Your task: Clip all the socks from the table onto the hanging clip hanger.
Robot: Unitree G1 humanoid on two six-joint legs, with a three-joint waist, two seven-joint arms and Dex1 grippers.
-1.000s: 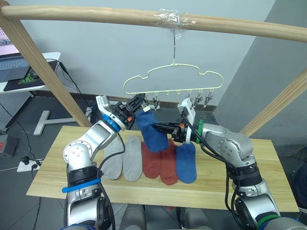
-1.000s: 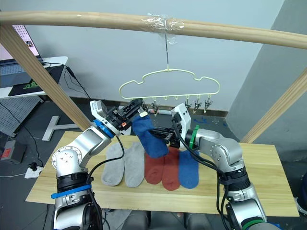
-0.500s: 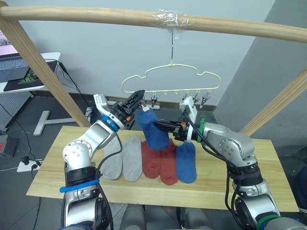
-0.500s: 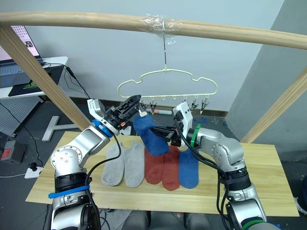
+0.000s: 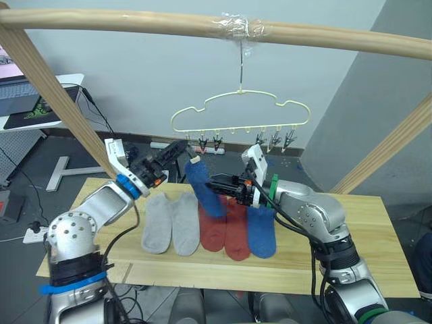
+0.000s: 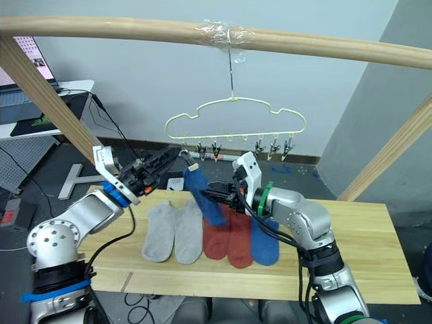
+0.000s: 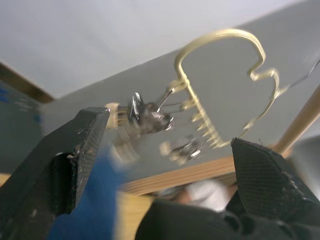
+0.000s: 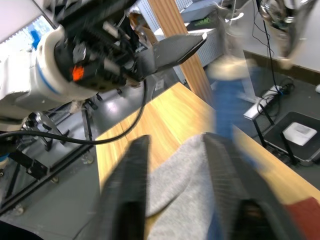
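Your head views give the whole layout, while the left wrist view adds the close-up: the left claw [image 5: 177, 150] stands wide, its two black fingers [image 7: 60, 165] spread apart with the grey metal clips [image 7: 149, 119] of the thin pale yellow wire clip hanger [image 5: 241, 110] framed between them, and nothing gripped. On the wide light wooden plank counter [image 5: 351, 260], going left to right, lie two light grey ankle socks [image 5: 169, 223], two rust red ankle socks [image 5: 225, 229] and one blue ankle sock [image 5: 260, 233], side by side and touching. The second blue ankle sock [image 5: 204, 191] hangs above them, its lower part at the right claw [image 5: 217, 184], which is opening; its cuff end points up toward the left claw's tip. The right wrist view shows that sock blurred between its own fingers, grey fabric beneath, and the left claw's open finger beyond. The hanger's hook hangs from a thick wooden pole [image 5: 135, 20] wrapped with clear tape, and a slanted wooden post [image 5: 54, 88] crosses in front of the side desk [image 5: 40, 101] on your left. Compared with a second ago, the left claw has let go of the sock's cuff and pulled back toward the left, and the sock now sits lower, at the opening right claw.
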